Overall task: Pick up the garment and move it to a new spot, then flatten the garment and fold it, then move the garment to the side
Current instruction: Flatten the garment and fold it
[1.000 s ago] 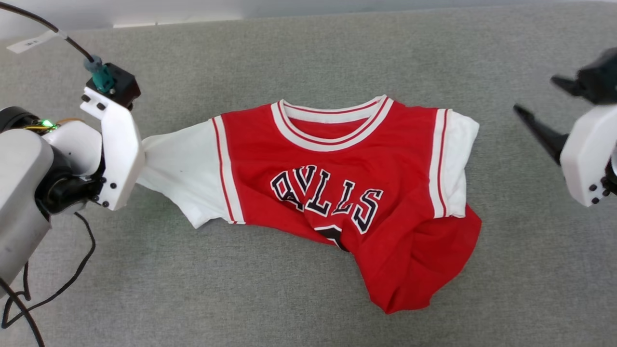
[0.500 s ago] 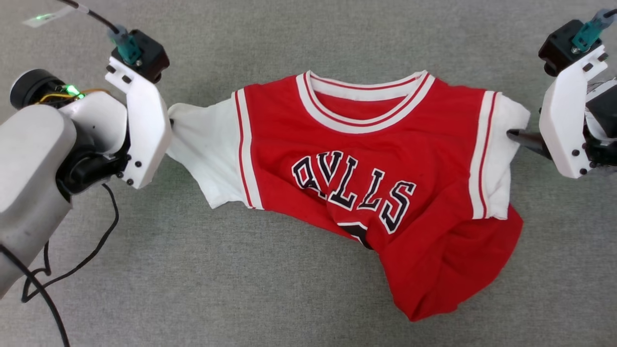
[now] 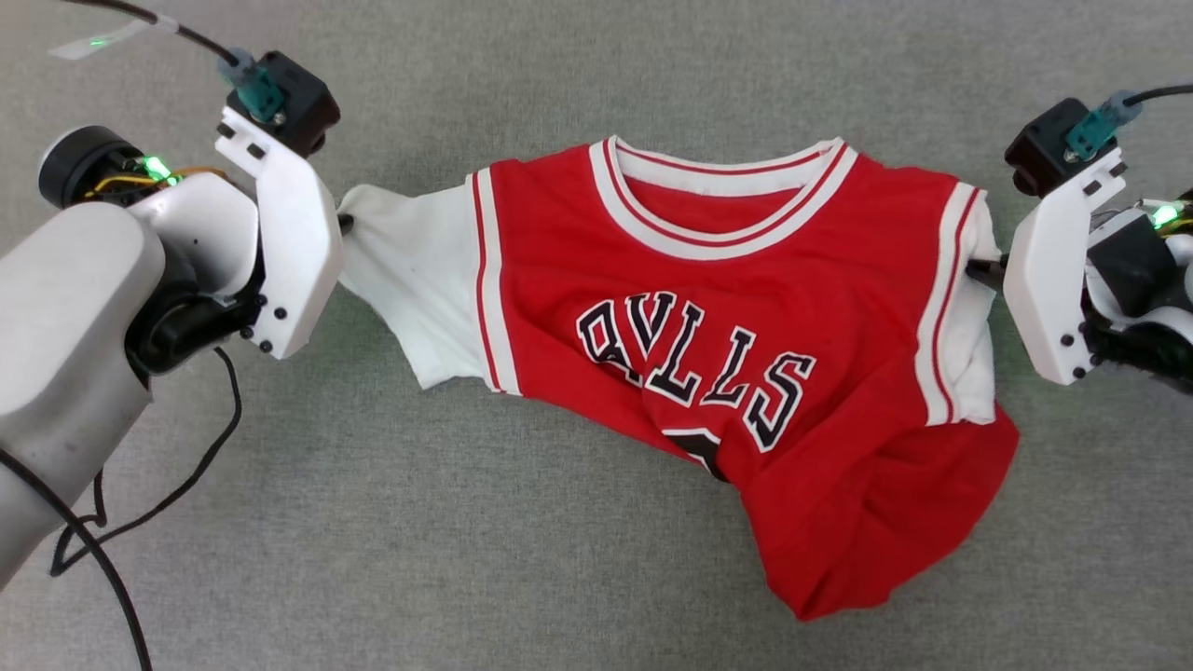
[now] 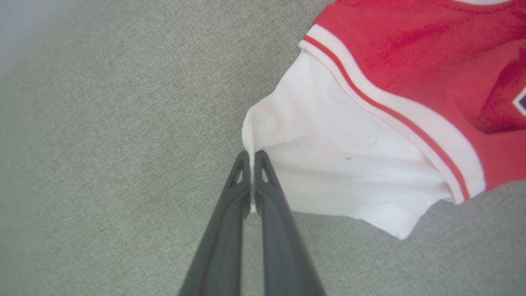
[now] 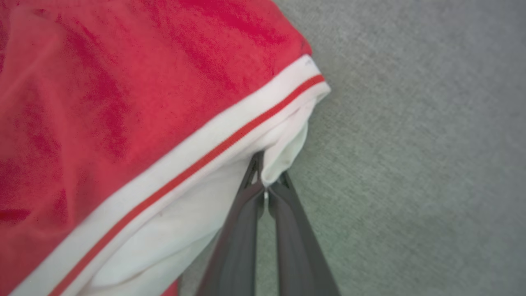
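Head view. Red jersey chest-up across the middle of the visible grey tabletop, collar toward the far side, black white-edged lettering slanting across the front. White sleeves reaching out sideways from both armholes, far more on the robot's left than on its right. Lower part of the jersey bunched and creased toward the near right, not flat. Left pincer at the outer tip of the left white sleeve, fingers mostly hidden behind the white wrist bracket. Right pincer touching the white edge by the right armhole stripe, likewise largely hidden. Black cable looping over the tabletop below the left arm.

Left wrist view. Left pincer closed, both dark fingers pressed together, a thin sliver of white cloth caught between them. White sleeve of the jersey fanning away from the tips to the striped armhole trim, red cloth beyond. Bare tabletop on the other side.

Right wrist view. Right pincer closed, tips pinched on a small fold of white sleeve just under the striped armhole trim. Jersey spreading up and to the left of the fingers. Grey tabletop to their right.
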You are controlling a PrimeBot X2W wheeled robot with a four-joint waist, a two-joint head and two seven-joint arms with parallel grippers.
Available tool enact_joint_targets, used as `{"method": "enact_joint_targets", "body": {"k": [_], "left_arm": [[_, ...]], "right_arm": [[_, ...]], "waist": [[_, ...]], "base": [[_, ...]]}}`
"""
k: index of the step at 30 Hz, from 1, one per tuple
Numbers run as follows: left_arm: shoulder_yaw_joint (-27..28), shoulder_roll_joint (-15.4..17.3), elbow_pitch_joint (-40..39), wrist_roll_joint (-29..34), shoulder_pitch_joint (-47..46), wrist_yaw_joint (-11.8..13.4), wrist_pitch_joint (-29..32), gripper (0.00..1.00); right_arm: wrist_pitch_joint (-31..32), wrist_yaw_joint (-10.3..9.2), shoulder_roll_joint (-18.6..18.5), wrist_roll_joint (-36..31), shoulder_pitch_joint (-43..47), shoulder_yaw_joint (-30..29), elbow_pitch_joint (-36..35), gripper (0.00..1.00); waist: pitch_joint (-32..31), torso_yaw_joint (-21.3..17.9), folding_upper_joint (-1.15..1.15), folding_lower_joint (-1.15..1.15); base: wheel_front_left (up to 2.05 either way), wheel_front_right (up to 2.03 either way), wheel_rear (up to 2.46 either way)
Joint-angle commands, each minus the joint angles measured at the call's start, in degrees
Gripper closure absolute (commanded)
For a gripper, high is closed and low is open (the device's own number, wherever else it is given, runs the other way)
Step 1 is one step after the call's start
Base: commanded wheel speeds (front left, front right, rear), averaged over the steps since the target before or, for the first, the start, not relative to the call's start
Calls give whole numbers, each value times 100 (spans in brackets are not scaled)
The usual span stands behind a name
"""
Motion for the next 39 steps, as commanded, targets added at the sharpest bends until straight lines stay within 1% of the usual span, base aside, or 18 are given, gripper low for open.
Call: {"method": "enact_joint_targets", "body": {"k": [1,4,5,11,17,22,26,30,35,39], "left_arm": [[8,13,49,53,16,-3,-188,100],[52,40,42,88,2,-5,-502,100],[52,40,42,88,2,-5,-502,100],[217,136,-135,224,-92,13,-1148,100],[417,252,-491,350,-260,112,-1499,100],[615,185,-787,483,-585,225,-1771,100],[756,75,-873,640,-972,277,-1924,100],[889,-79,-725,783,-1423,316,-2049,100],[1060,-295,-354,994,-2118,319,-2289,100],[1167,-491,72,1206,-2748,310,-2518,100]], "right_arm": [[-406,14,49,-52,-33,159,28,100],[-940,7,-59,-19,-192,241,-22,100],[-940,7,-59,-19,-192,241,-22,100],[-1742,6,-365,17,-367,383,-248,100],[-2308,6,-652,-92,-585,169,-479,100],[-2537,6,-736,-188,-842,-144,-684,100],[-2591,6,-717,-394,-1141,-410,-744,100],[-2540,6,-589,-668,-1568,-695,-645,100],[-2442,6,-314,-1180,-2324,-943,-290,100],[-2418,6,-5,-1582,-3010,-1085,166,100]], "waist": [[-291,-85,0,0],[-610,-148,0,0],[-610,-148,0,0],[-1133,-251,0,0],[-1483,-325,0,0],[-1635,-387,0,0],[-1646,-417,0,0],[-1489,-444,0,0],[-1073,-458,0,0],[-658,-440,0,0]], "base": [[0,0,0],[0,0,0],[0,0,0],[0,0,0],[0,0,0],[0,0,0],[0,0,0],[0,0,0],[0,0,0],[0,0,0]]}}
